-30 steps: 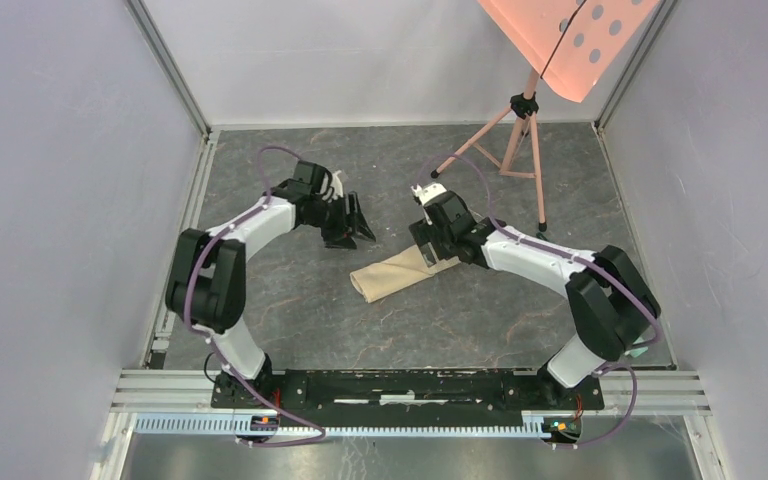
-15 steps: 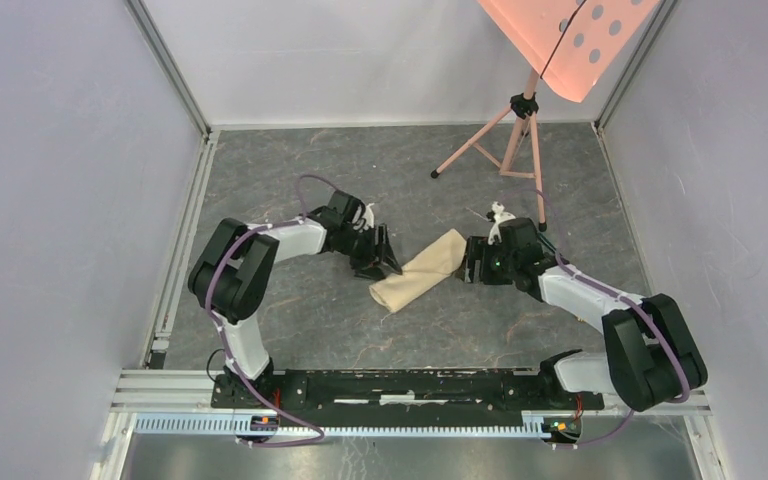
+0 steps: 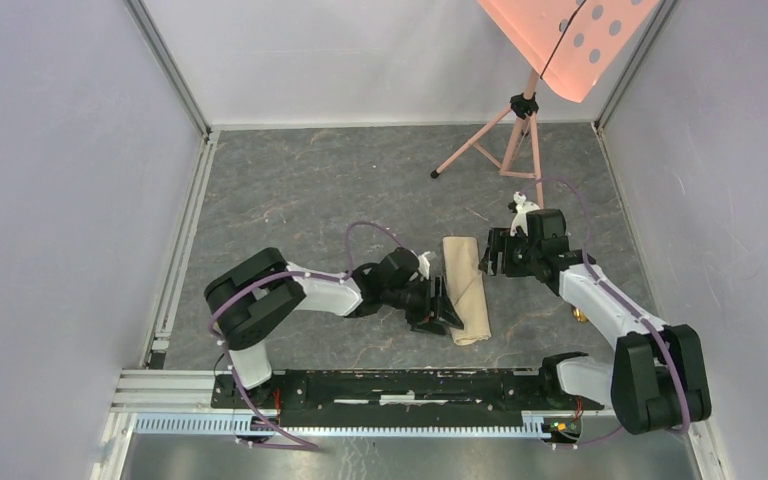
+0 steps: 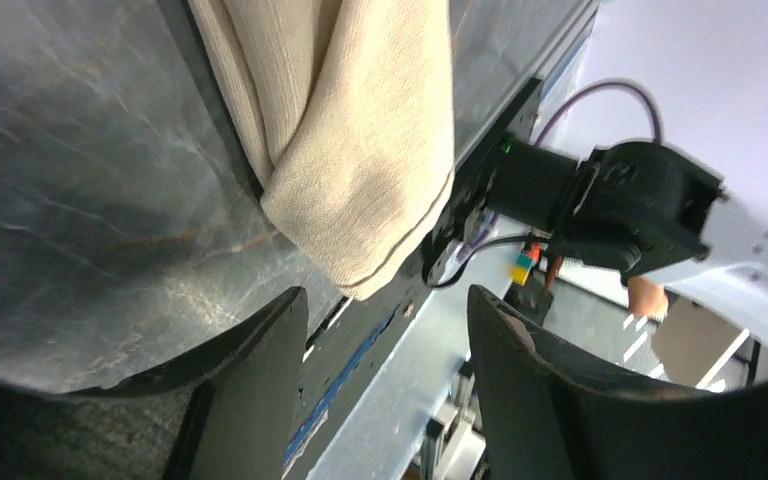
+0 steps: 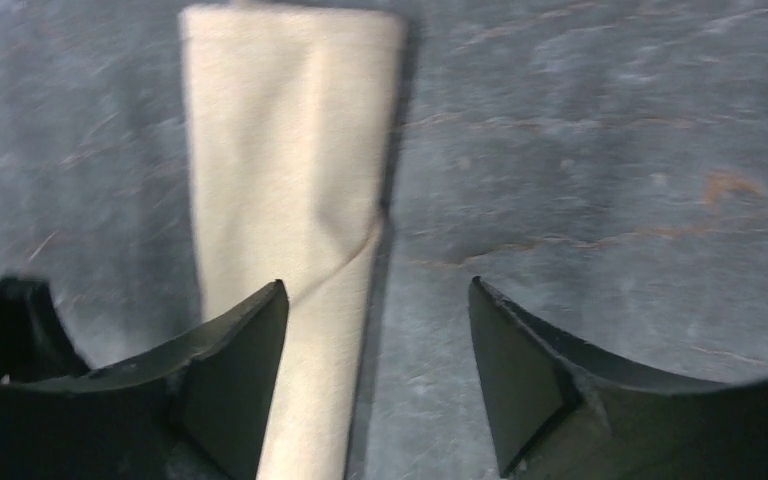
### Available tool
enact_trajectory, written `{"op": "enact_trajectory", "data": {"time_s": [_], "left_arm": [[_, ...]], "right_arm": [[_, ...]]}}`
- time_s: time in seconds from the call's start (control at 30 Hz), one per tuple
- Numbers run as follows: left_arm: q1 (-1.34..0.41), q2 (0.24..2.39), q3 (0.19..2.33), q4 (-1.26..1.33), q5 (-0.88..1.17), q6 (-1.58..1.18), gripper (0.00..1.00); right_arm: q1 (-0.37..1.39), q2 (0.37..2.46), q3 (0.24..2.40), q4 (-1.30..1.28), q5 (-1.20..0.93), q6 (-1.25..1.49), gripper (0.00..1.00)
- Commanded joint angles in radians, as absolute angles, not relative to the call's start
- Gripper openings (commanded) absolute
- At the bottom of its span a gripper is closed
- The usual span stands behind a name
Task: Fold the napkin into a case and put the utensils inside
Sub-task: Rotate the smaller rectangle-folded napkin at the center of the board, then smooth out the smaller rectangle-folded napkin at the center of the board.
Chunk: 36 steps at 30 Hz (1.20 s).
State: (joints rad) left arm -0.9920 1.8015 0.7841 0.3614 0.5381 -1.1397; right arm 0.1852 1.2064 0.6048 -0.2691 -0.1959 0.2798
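The napkin (image 3: 466, 290) lies flat on the grey table as a narrow, long beige case, running from far to near. My left gripper (image 3: 438, 312) stands open at its near left edge; in the left wrist view the cloth's (image 4: 360, 150) near end lies beyond the open left gripper (image 4: 385, 400), with nothing between the fingers. My right gripper (image 3: 491, 258) is open at the far right edge. In the right wrist view the cloth (image 5: 290, 180) runs under the left finger (image 5: 230, 370) of the right gripper (image 5: 375, 380). A small gold glint (image 3: 580, 316) shows beside the right forearm; the utensils are otherwise out of view.
A pink tripod stand (image 3: 520, 130) with an orange perforated panel (image 3: 570, 40) stands at the back right. Pale walls close in three sides. A metal rail (image 3: 410, 385) with the arm bases runs along the near edge.
The napkin has swung from a diagonal to a far-to-near line and shifted nearer. The left gripper moved right and toward the near edge with it; the right gripper drew back to the right.
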Motion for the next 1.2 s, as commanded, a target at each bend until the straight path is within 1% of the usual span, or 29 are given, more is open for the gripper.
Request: {"op": "enact_trajectory", "data": {"time_s": [0.0,0.1,0.13,0.17,0.27,0.33,0.47,0.57,0.7,0.77,0.87,0.93,1.07,1.17], "left_arm": [[-0.935,1.691,0.837,0.274,0.454,-1.089,0.65],[-0.873,1.705,0.89,0.27,0.496,-1.053,0.55],[-0.844,1.728,0.911,0.276,0.521,-1.047,0.5],[-0.825,1.749,0.944,0.279,0.54,-1.039,0.47],[-0.782,1.854,1.08,0.268,0.607,-1.007,0.37],[-0.779,1.933,1.164,0.26,0.622,-0.987,0.37],[-0.775,2.09,1.3,0.214,0.627,-0.962,0.34],[-0.756,2.179,1.348,0.158,0.59,-0.928,0.33],[-0.752,2.256,1.441,0.055,0.614,-0.867,0.32],[-0.755,2.235,1.45,0.028,0.618,-0.84,0.33],[-0.759,2.161,1.442,0.024,0.637,-0.831,0.38],[-0.758,2.12,1.447,0.007,0.639,-0.824,0.41],[-0.756,2.103,1.45,0.005,0.64,-0.829,0.44],[-0.756,2.096,1.427,-0.005,0.644,-0.849,0.44]], "right_arm": [[0.186,1.133,0.594,-0.31,-0.458,0.224,0.69],[0.204,1.114,0.555,-0.344,-0.581,0.225,0.56],[0.219,1.104,0.547,-0.362,-0.593,0.219,0.53],[0.236,1.096,0.538,-0.38,-0.591,0.216,0.49],[0.277,1.053,0.507,-0.398,-0.57,0.232,0.43],[0.291,1.029,0.477,-0.388,-0.581,0.256,0.4],[0.35,1.025,0.394,-0.304,-0.626,0.325,0.39],[0.38,0.998,0.33,-0.284,-0.576,0.364,0.38],[0.388,0.942,0.273,-0.299,-0.491,0.378,0.39],[0.388,0.933,0.306,-0.335,-0.494,0.359,0.39],[0.393,0.906,0.363,-0.363,-0.511,0.368,0.41],[0.407,0.897,0.371,-0.346,-0.558,0.393,0.42],[0.477,0.897,0.334,-0.305,-0.572,0.447,0.41],[0.491,0.897,0.275,-0.293,-0.552,0.458,0.4]]}}
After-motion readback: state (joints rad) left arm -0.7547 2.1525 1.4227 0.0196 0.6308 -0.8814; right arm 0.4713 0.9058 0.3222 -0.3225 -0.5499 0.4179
